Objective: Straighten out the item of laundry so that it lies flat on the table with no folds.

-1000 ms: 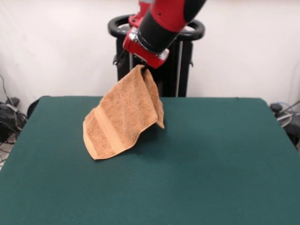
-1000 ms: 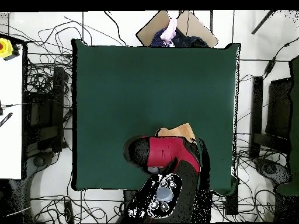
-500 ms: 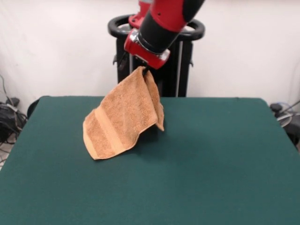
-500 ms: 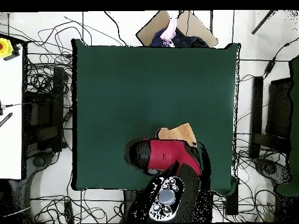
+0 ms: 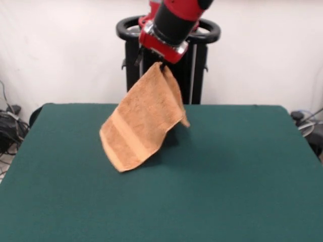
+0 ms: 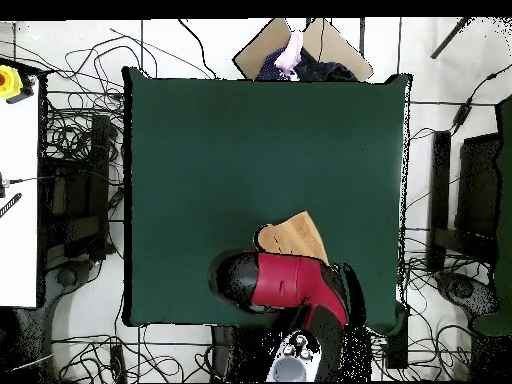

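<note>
The orange-tan terry towel (image 5: 144,118) hangs from my gripper (image 5: 160,64) by one corner, folded on itself, with a woven band stripe near its lower hem. Its lowest corner touches or nearly touches the dark green table (image 5: 227,176). My gripper is at the towel's top corner, above the table's far side. In the overhead view only part of the towel (image 6: 297,236) shows past the red arm (image 6: 285,280), which hides the gripper.
The robot's black pedestal (image 5: 194,75) stands behind the table's far edge. Cables (image 6: 70,150) and boxes lie on the floor around the table (image 6: 250,150). A white bench (image 6: 18,200) stands at the overhead view's left edge.
The gripper has risen and moved to the right in the front view, lifting the towel with it. The towel's lower corner has dragged right across the table.
</note>
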`<state>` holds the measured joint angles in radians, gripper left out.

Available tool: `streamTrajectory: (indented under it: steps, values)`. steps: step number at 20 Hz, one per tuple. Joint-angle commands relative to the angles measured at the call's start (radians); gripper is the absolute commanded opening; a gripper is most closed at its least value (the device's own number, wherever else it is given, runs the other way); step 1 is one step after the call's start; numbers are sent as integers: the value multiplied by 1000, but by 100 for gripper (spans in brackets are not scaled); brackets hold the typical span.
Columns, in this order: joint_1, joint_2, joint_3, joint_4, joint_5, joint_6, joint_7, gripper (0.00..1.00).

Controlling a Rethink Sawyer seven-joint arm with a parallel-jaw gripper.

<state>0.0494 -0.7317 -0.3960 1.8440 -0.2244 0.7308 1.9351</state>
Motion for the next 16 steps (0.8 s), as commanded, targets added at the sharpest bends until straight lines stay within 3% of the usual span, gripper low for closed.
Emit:
streamTrajectory:
  steps: [1, 4, 16]
  values:
    - [48, -114, 79, 86, 116, 136, 168, 100]
    - [54, -123, 93, 96, 146, 126, 173, 100]
    - [-20, -126, 197, 187, 243, -147, 113, 100]
